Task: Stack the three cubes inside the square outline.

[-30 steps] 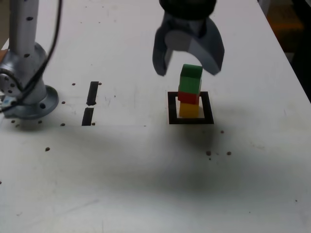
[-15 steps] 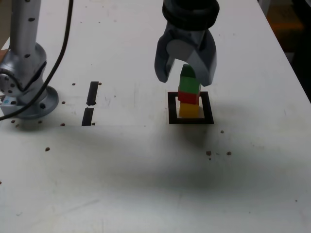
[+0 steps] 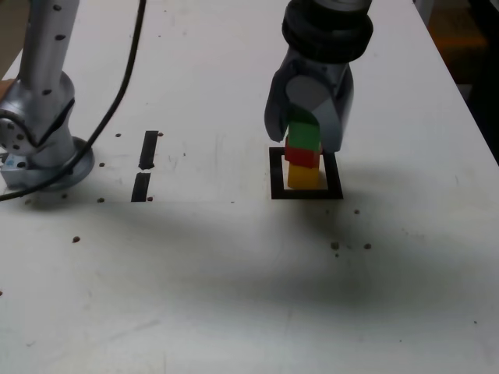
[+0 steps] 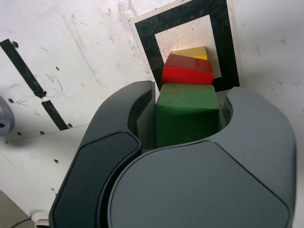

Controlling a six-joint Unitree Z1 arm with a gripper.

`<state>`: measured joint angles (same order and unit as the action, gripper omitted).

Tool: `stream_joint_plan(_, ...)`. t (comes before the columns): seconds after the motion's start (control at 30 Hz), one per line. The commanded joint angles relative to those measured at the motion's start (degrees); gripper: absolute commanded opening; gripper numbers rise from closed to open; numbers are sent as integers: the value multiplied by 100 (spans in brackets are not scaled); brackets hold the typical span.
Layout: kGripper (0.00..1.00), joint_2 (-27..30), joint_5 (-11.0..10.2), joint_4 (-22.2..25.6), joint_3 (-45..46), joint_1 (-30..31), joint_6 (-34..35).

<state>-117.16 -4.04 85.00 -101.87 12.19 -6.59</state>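
Where the exterior view takes in the scene, a white desk (image 3: 234,296) fills nearly all of it, scuffed and dotted with small dark holes, with a soft shadow across its near half. Well to the exterior view's left of the square outline (image 3: 306,173) lie two short black tape strips (image 3: 145,165), and beyond them stands the arm's silver base (image 3: 43,132) with a black cable. Inside the outline the three cubes form one column: yellow cube (image 3: 303,176) at the bottom, red cube (image 3: 302,157) on it, green cube (image 3: 306,134) on top. The gripper (image 3: 304,132) hangs directly over the outline, its jaws flanking the green cube.

From the wrist view, the gripper (image 4: 187,118) has its dark jaws closed up against both sides of the green cube (image 4: 186,114). Below it the red cube (image 4: 187,71) and yellow cube (image 4: 192,52) sit slightly twisted, within the outline's (image 4: 147,38) white interior.
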Motion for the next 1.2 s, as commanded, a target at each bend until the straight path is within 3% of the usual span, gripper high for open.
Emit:
stream_joint_plan(0.0,42,102,-56,76,-39,-6,-9)
stream_joint_plan(0.1,36,419,-196,207,38,-15,-3)
stream_joint_plan(0.27,35,1093,-427,280,470,-210,15)
stream_joint_plan(0.47,35,1473,-676,-59,1183,-781,-117)
stream_joint_plan(0.6,35,1443,-535,-985,1996,-1404,-409)
stream_joint_plan(0.73,35,1282,-387,-1548,2374,-1657,-594)
stream_joint_plan(0.97,35,963,-211,-2056,2655,-1716,-649)
stream_joint_plan(1.17,38,547,-215,-2201,2686,-1728,-644)
